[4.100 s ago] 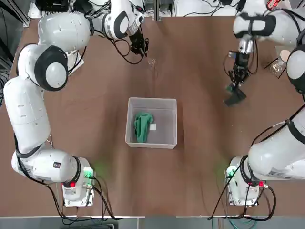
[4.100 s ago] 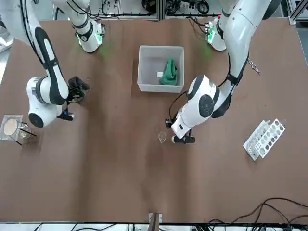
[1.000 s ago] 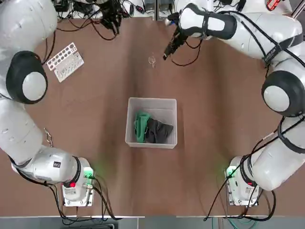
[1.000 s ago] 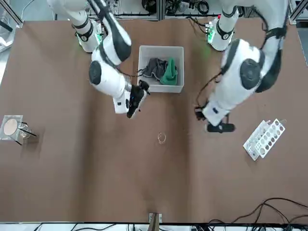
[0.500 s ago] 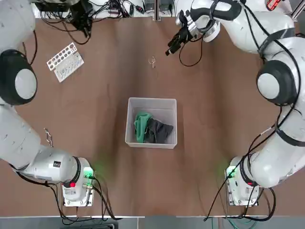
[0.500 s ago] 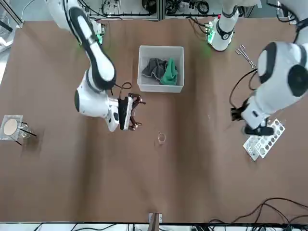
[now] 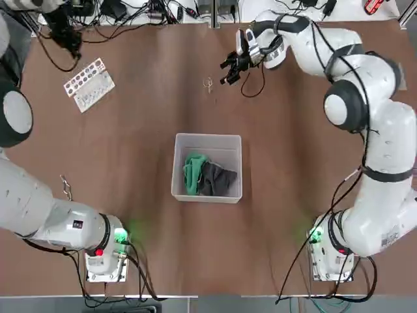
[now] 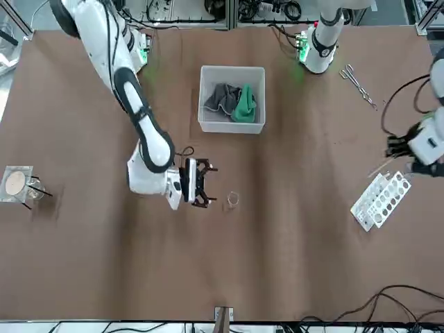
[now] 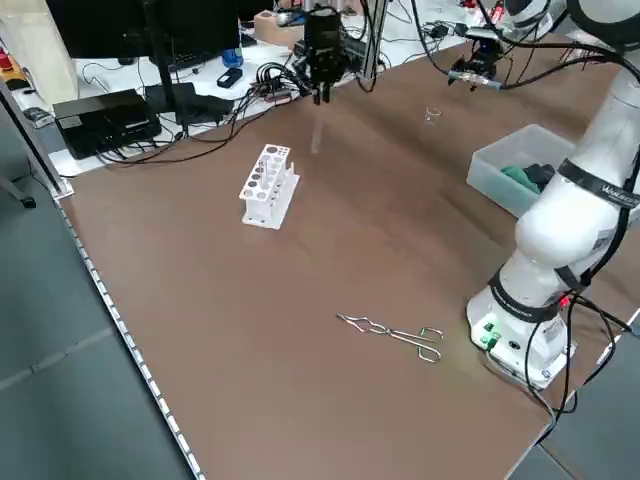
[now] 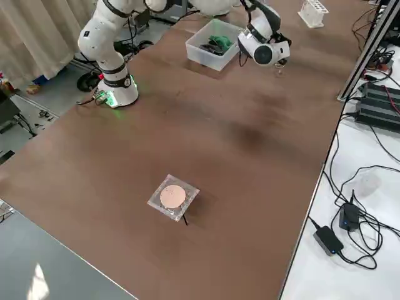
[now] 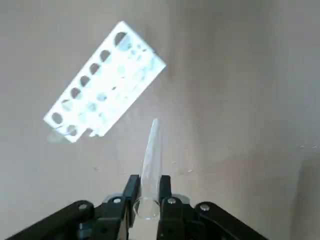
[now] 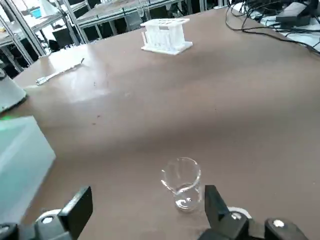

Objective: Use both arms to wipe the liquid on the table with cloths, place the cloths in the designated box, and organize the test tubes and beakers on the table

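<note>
We see the right gripper (image 8: 200, 183) low over the table (image 7: 293, 163) with its fingers spread wide, just beside the small clear beaker (image 12: 182, 189), which stands upright on the wood and apart from both fingers; in the top view that beaker (image 7: 208, 83) is so see-through that we can barely pick out its rim. The left gripper (image 11: 147, 192) is clamped on a clear test tube (image 11: 150, 165), whose lower end points down toward the white tube rack (image 11: 105, 87); we cannot tell from the wrist view how far above the rack it hangs. In the front view the left gripper (image 8: 409, 149) sits at the picture's edge, partly cut off, near the rack (image 8: 380, 200). In the top view it is lost among dark cables at the far left corner, and we cannot make out its fingers there. The box (image 7: 207, 195) stands mid-table with the green cloth (image 7: 193, 171) and the dark cloth (image 7: 218, 179) bunched inside, touching each other. Metal tongs (image 9: 395, 333) lie flat near the left arm's base. A metal stand with a tan disc (image 10: 173, 197) rests well apart from everything, on the right arm's side.
</note>
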`<act>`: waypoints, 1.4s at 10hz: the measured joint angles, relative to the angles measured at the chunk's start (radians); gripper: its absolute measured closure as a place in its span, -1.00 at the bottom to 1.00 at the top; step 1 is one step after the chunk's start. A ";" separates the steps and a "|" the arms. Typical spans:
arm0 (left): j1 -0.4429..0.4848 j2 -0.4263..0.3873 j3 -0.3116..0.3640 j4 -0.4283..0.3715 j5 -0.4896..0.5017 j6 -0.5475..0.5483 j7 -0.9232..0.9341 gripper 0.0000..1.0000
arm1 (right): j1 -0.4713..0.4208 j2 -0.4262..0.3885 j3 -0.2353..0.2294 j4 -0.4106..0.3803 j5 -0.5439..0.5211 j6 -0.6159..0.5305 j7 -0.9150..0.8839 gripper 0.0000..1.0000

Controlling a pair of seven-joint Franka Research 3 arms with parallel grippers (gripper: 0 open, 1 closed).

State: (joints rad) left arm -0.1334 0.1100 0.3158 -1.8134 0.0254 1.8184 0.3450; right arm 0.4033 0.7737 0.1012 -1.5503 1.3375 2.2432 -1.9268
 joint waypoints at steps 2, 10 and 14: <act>0.000 0.013 0.075 -0.007 0.017 0.016 0.103 0.57 | -0.004 0.089 -0.002 0.071 0.086 0.000 -0.162 -0.98; -0.007 0.119 0.137 0.010 0.019 0.138 0.212 0.58 | -0.012 0.265 0.002 0.131 0.312 -0.035 -0.509 -0.98; -0.009 0.128 0.137 0.041 0.000 0.138 0.215 0.58 | 0.010 0.317 0.016 0.165 0.384 -0.055 -0.535 -0.98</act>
State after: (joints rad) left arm -0.1427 0.2381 0.4526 -1.7720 0.0250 1.9565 0.5598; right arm 0.4137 1.0908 0.1172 -1.3857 1.7212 2.1884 -2.4622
